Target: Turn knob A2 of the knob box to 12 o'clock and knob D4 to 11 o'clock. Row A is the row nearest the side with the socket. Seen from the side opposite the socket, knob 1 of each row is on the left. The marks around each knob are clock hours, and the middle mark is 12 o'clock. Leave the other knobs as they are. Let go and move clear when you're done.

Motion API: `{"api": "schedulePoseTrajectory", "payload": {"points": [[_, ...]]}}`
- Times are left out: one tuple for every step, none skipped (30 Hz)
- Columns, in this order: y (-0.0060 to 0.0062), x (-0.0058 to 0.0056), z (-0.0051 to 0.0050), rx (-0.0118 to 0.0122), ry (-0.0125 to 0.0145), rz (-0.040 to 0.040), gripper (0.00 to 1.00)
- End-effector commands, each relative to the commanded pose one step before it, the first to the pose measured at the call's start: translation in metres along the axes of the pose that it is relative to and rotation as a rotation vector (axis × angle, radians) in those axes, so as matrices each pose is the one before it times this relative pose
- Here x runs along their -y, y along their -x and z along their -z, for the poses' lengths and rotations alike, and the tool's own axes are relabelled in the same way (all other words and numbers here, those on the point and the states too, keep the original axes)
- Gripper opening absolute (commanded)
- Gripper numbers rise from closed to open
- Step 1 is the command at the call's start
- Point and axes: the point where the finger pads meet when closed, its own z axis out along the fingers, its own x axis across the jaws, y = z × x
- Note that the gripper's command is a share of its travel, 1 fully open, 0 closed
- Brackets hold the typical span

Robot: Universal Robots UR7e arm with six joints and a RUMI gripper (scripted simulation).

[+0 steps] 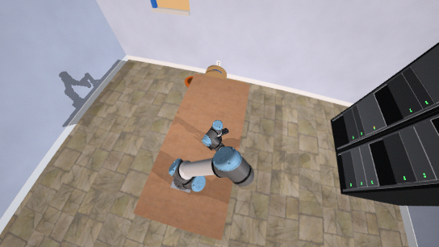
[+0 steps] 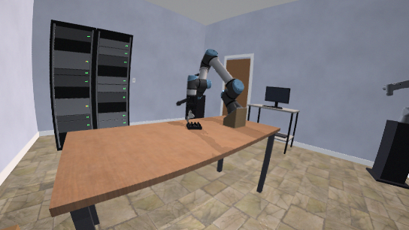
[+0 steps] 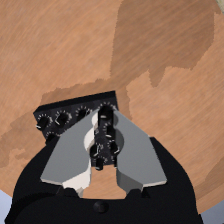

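Gripper (image 3: 103, 150) narrowed over the knob box (image 3: 75, 117), fingers straddling one knob column. Whether a knob is pinched: cannot tell. Probably positioned for turning.

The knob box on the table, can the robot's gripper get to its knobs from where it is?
Probably yes. The gripper hangs right over the knob box, fingers nearly shut with a column of knobs showing between them. Nothing stands between gripper and box. Whether the fingers grip a knob, I cannot tell.

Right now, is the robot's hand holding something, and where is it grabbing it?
The end effector seems pinched on one small knob of the knob box, gripping its sides from above; which knob cannot be told.
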Motion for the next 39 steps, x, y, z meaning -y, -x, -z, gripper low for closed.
{"api": "schedulePoseTrajectory", "payload": {"points": [[0.00062, 0.00027, 0.00029, 0.00361, -0.00247, 0.11685, 0.04], [0.0001, 0.0, 0.0, 0.0, 0.0, 0.02141, 0.04], [0.0001, 0.0, 0.0, 0.0, 0.0, 0.02158, 0.04], [0.0001, 0.0, 0.0, 0.0, 0.0, 0.02169, 0.04], [0.0001, 0.0, 0.0, 0.0, 0.0, 0.02176, 0.04], [0.0001, 0.0, 0.0, 0.0, 0.0, 0.02178, 0.04], [0.0001, 0.0, 0.0, 0.0, 0.0, 0.02176, 0.04], [0.0, 0.0, 0.0, 0.0, 0.0, 0.0, 0.04], [0.0, 0.0, 0.0, 0.0, 0.0, 0.0, 0.04], [0.0001, 0.0, 0.0, 0.0, 0.0, 0.02168, 0.04], [0.0001, 0.0, 0.0, 0.0, 0.0, 0.02156, 0.04], [0.0001, 0.0, 0.0, 0.0, 0.0, 0.02139, 0.04], [0.0001, 0.0, 0.0, 0.0, 0.0, 0.02118, 0.04], [0.0001, 0.0, 0.0, 0.0, 0.0, 0.02092, 0.04], [0.0001, 0.0, 0.0, 0.0, 0.0, 0.02061, 0.04], [0.0001, 0.0, 0.0, 0.0, 0.0, 0.02026, 0.04], [0.0001, 0.0, 0.0, 0.0, 0.0, 0.01987, 0.04], [0.00009, 0.0, 0.0, 0.0, 0.0, 0.01943, 0.04], [0.00009, 0.0, 0.0, 0.0, 0.0, 0.01896, 0.04], [0.00009, 0.0, 0.0, 0.0, 0.0, 0.01845, 0.04], [0.00009, 0.0, 0.0, 0.0, 0.0, 0.0179, 0.04], [0.00008, 0.0, 0.0, 0.0, 0.0, 0.01731, 0.04], [0.00008, 0.0, 0.0, 0.0, 0.0, 0.0167, 0.04], [0.00008, 0.0, 0.0, 0.0, 0.0, 0.01605, 0.04], [0.0, 0.0, 0.0, 0.0, 0.0, 0.0, 0.04], [0.0, 0.0, 0.0, 0.0, 0.0, 0.0, 0.04], [0.00007, 0.0, 0.0, 0.0, 0.0, 0.01537, 0.04], [0.00007, 0.0, 0.0, 0.0, 0.0, 0.01467, 0.04], [0.00007, 0.0, 0.0, 0.0, 0.0, 0.01395, 0.04], [0.00006, 0.0, 0.0, 0.0, 0.0, 0.01321, 0.04], [0.00006, 0.0, 0.0, 0.0, 0.0, 0.01245, 0.04], [0.00006, 0.0, 0.0, 0.0, 0.0, 0.01168, 0.04], [0.00005, 0.0, 0.0, 0.0, 0.0, 0.0109, 0.04], [0.00005, 0.0, 0.0, 0.0, 0.0, 0.01011, 0.04], [0.00004, 0.0, 0.0, 0.0, 0.0, 0.00933, 0.04], [0.00004, 0.0, 0.0, 0.0, 0.0, 0.00854, 0.04], [0.00004, 0.0, 0.0, 0.0, 0.0, 0.00776, 0.04], [0.00003, 0.0, 0.0, 0.0, 0.0, 0.00699, 0.04], [0.00003, 0.0, 0.0, 0.0, 0.0, 0.00623, 0.04]]}}
